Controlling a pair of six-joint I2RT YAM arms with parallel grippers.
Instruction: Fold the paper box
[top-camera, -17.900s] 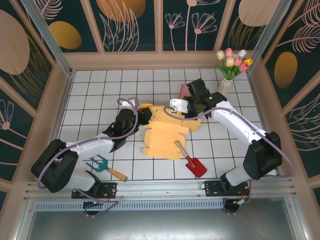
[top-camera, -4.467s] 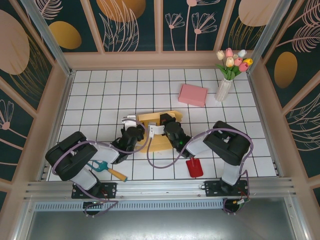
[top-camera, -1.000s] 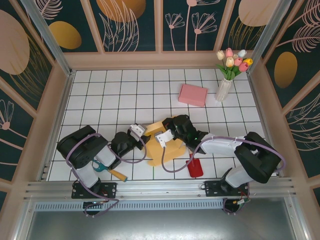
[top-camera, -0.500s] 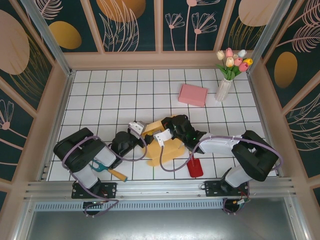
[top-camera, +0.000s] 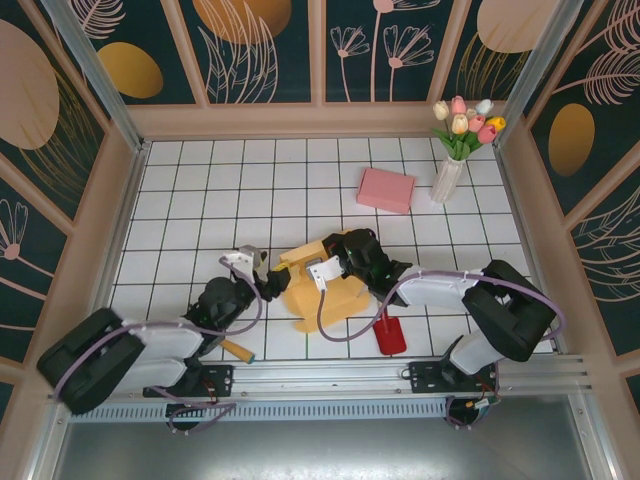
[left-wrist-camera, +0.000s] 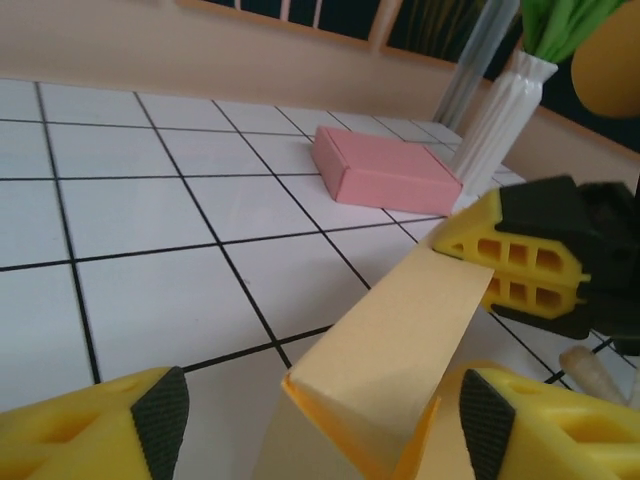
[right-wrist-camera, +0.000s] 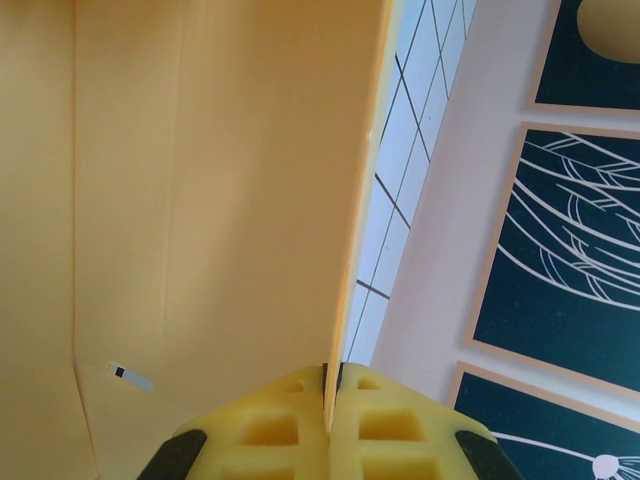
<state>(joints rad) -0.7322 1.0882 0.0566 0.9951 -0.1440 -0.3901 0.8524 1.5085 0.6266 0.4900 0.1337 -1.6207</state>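
The yellow paper box (top-camera: 325, 292) lies partly folded on the tiles at front centre. My right gripper (top-camera: 326, 256) is shut on the edge of one upright wall (right-wrist-camera: 352, 250), and the box's inner panel (right-wrist-camera: 190, 190) spreads out to the left of it. My left gripper (top-camera: 272, 282) is at the box's left side, open. A raised flap (left-wrist-camera: 400, 340) stands between its pads (left-wrist-camera: 160, 415) with a gap on both sides. The right gripper's yellow fingers (left-wrist-camera: 515, 262) hold the far end of that flap.
A pink block (top-camera: 386, 189) and a white vase of tulips (top-camera: 450, 170) stand at the back right. A red shovel (top-camera: 388, 332) lies just right of the box. A wooden tool handle (top-camera: 237, 349) pokes out under my left arm.
My left gripper has opened and drawn back to the left from the box, its arm swinging low along the front. The right gripper keeps its hold on the wall.
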